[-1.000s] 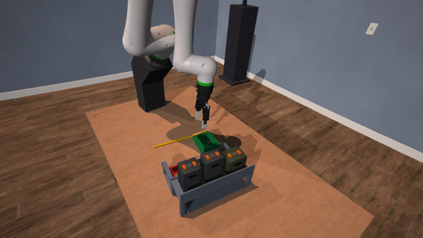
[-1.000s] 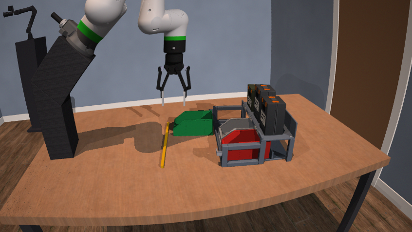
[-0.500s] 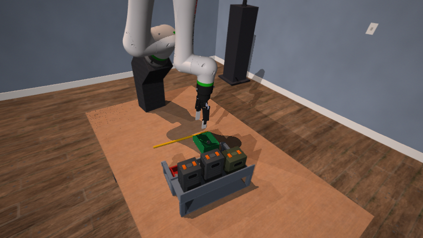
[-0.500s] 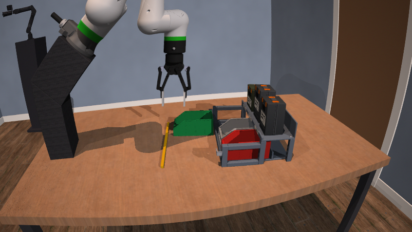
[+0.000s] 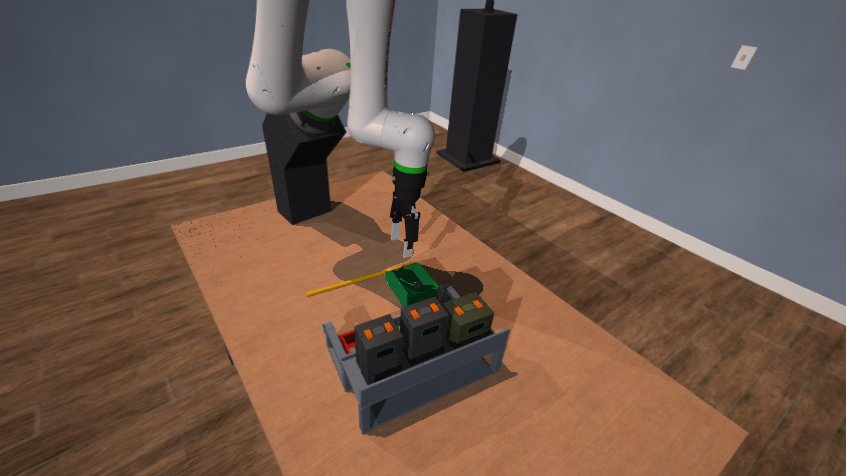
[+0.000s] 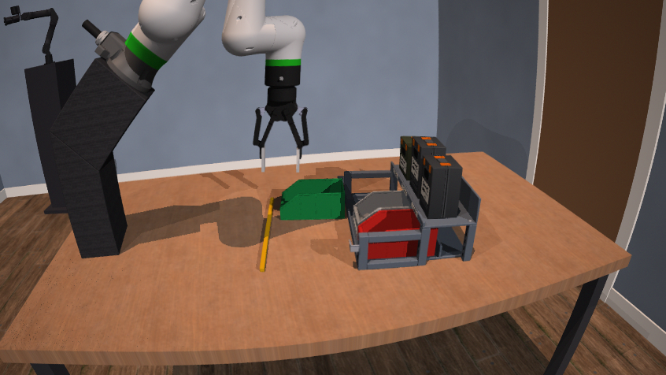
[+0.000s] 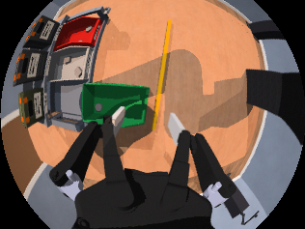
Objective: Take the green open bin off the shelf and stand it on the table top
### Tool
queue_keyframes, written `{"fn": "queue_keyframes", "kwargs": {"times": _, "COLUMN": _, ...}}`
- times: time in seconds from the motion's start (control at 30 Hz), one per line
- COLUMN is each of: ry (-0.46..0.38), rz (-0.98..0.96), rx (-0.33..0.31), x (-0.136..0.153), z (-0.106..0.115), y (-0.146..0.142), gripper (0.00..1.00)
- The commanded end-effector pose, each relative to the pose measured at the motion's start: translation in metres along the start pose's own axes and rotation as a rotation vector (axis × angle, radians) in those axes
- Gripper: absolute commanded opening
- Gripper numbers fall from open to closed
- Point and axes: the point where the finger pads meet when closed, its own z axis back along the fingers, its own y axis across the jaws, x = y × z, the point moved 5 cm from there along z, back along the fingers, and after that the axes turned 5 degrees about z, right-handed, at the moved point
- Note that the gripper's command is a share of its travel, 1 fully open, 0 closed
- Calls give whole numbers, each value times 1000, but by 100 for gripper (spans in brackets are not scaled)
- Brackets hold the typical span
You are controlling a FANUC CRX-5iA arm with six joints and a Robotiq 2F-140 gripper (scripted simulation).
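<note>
The green open bin [image 5: 412,284] [image 6: 312,200] [image 7: 116,105] stands upright on the table top [image 5: 266,278] [image 6: 186,302], close beside the grey shelf [image 5: 425,378] [image 6: 470,205] [image 7: 54,99]. A small dark part lies inside it. I cannot tell whether the bin touches the shelf frame. My gripper [image 5: 401,242] [image 6: 280,168] [image 7: 147,116] hangs open and empty above the table. It is a little above the bin, on the side away from the shelf. A red bin [image 5: 346,340] [image 6: 390,228] [image 7: 77,32] sits level in the shelf, with a grey bin [image 6: 377,202] behind it.
Two dark boxes [image 5: 378,349] [image 5: 424,328] and an olive one [image 5: 470,316] stand along the shelf's back. A thin yellow strip [image 5: 349,282] [image 6: 265,237] [image 7: 161,71] lies on the table next to the green bin. The black robot pedestal [image 5: 301,171] [image 6: 88,176] stands at the table's far end.
</note>
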Motion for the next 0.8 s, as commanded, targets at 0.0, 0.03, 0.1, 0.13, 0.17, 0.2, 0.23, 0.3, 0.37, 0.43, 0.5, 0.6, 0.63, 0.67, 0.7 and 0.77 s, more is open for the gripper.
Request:
{"fn": "queue_keyframes", "kwargs": {"times": 0.0, "ry": -44, "rz": 0, "rx": -48, "x": -2, "z": -1, "y": 3, "gripper": 57}}
{"fn": "queue_keyframes", "kwargs": {"times": 0.03, "ry": -9, "rz": 0, "rx": -10, "x": 0, "z": 0, "y": 0, "gripper": 57}}
{"fn": "queue_keyframes", "kwargs": {"times": 0.1, "ry": -26, "rz": 0, "rx": -29, "x": -1, "z": -1, "y": 2, "gripper": 57}}
{"fn": "queue_keyframes", "kwargs": {"times": 0.13, "ry": -35, "rz": 0, "rx": -39, "x": -2, "z": -1, "y": 2, "gripper": 57}}
{"fn": "queue_keyframes", "kwargs": {"times": 0.17, "ry": -44, "rz": 0, "rx": -48, "x": -3, "z": -1, "y": 3, "gripper": 57}}
{"fn": "queue_keyframes", "kwargs": {"times": 0.2, "ry": -44, "rz": 0, "rx": -48, "x": -3, "z": -1, "y": 3, "gripper": 57}}
{"fn": "queue_keyframes", "kwargs": {"times": 0.23, "ry": -44, "rz": 0, "rx": -48, "x": -3, "z": -1, "y": 3, "gripper": 57}}
{"fn": "queue_keyframes", "kwargs": {"times": 0.3, "ry": -44, "rz": 0, "rx": -48, "x": -3, "z": -1, "y": 3, "gripper": 57}}
{"fn": "queue_keyframes", "kwargs": {"times": 0.37, "ry": -44, "rz": 0, "rx": -48, "x": -3, "z": -1, "y": 3, "gripper": 57}}
{"fn": "queue_keyframes", "kwargs": {"times": 0.43, "ry": -44, "rz": 0, "rx": -48, "x": -3, "z": -1, "y": 3, "gripper": 57}}
{"fn": "queue_keyframes", "kwargs": {"times": 0.5, "ry": -44, "rz": 0, "rx": -48, "x": -3, "z": -1, "y": 3, "gripper": 57}}
{"fn": "queue_keyframes", "kwargs": {"times": 0.6, "ry": -9, "rz": 0, "rx": -9, "x": 0, "z": 0, "y": 0, "gripper": 57}}
{"fn": "queue_keyframes", "kwargs": {"times": 0.63, "ry": -18, "rz": 0, "rx": -19, "x": -1, "z": -1, "y": 1, "gripper": 57}}
{"fn": "queue_keyframes", "kwargs": {"times": 0.67, "ry": -26, "rz": 0, "rx": -29, "x": -2, "z": -1, "y": 2, "gripper": 57}}
{"fn": "queue_keyframes", "kwargs": {"times": 0.7, "ry": -35, "rz": 0, "rx": -39, "x": -2, "z": -1, "y": 2, "gripper": 57}}
{"fn": "queue_keyframes", "kwargs": {"times": 0.77, "ry": -44, "rz": 0, "rx": -48, "x": -3, "z": -1, "y": 3, "gripper": 57}}
